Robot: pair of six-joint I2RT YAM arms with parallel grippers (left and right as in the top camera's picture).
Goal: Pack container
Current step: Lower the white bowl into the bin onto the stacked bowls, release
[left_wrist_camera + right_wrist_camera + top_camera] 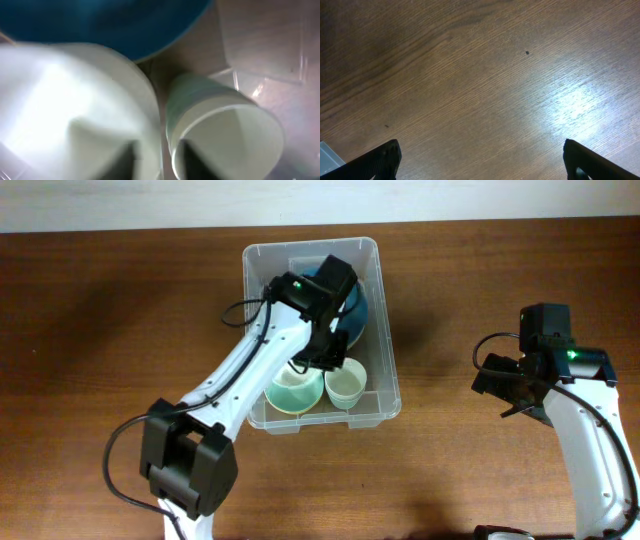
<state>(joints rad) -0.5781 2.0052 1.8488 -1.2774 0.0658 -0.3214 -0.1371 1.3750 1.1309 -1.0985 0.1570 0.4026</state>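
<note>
When we look down from overhead, the container [391, 352], a large clear tub, sits on the wooden table [120, 310] a little toward twelve o'clock from centre. Inside it, a blue bowl [358, 308] lies at the twelve o'clock end. A pale green bowl [292, 393] and a white cup [346, 386] stand side by side at the six o'clock end. The left arm [250, 360] reaches in from seven o'clock, and the left gripper [322, 368] hangs over those two. The right gripper [512, 395] is at three o'clock, well apart from the tub, over bare wood.

From the left wrist the view is close and blurred. We see the blue bowl at twelve o'clock, the pale bowl at nine and the cup at four. Two dark fingertips [125, 161] show at six o'clock, parted, with the neighbouring rims between them. We cannot tell whether they grip anything.

From the right wrist, the fingers [375, 160] sit in the bottom corners, spread wide, with only wood grain between them.
</note>
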